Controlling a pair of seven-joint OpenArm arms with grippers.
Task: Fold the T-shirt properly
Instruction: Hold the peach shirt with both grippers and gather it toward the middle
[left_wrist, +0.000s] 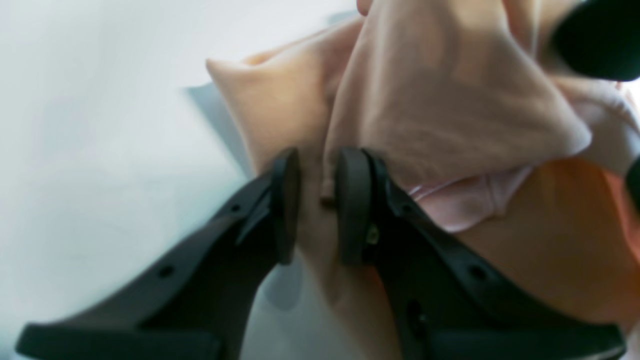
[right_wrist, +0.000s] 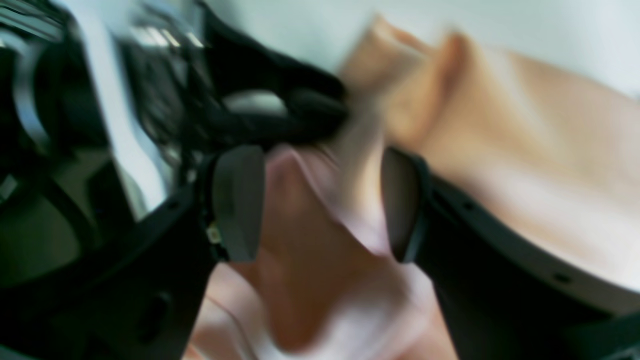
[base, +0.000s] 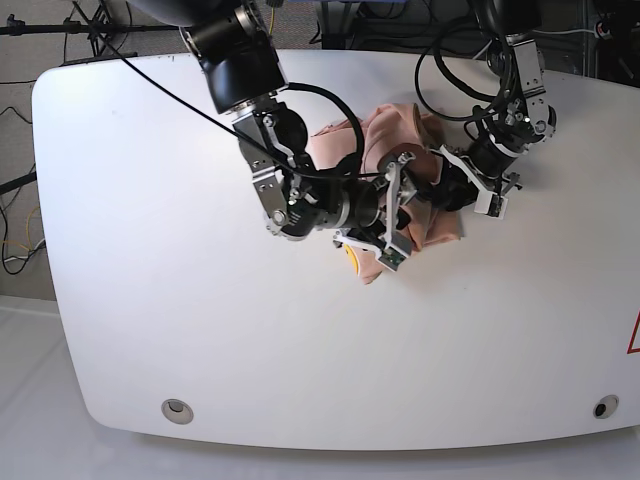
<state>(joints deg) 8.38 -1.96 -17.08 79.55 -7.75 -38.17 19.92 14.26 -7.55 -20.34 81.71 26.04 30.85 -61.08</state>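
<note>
Garment: wrinkled peach cotton T-shirt (base: 400, 165), bunched on white worktop (base: 150, 250) between both grippers.
Left gripper (left_wrist: 319, 205): pinching a fabric ridge.
Right gripper (right_wrist: 320, 205): spread wide, cloth between, unclamped.
Risk: one-sided pull likely drags the heap, deepening wrinkles.

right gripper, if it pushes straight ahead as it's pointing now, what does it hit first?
Likely the wrinkled peach cotton T-shirt: cloth already sits between the right gripper's wide-open jaws. Just beyond is the left gripper, though blur makes depth uncertain.
</note>
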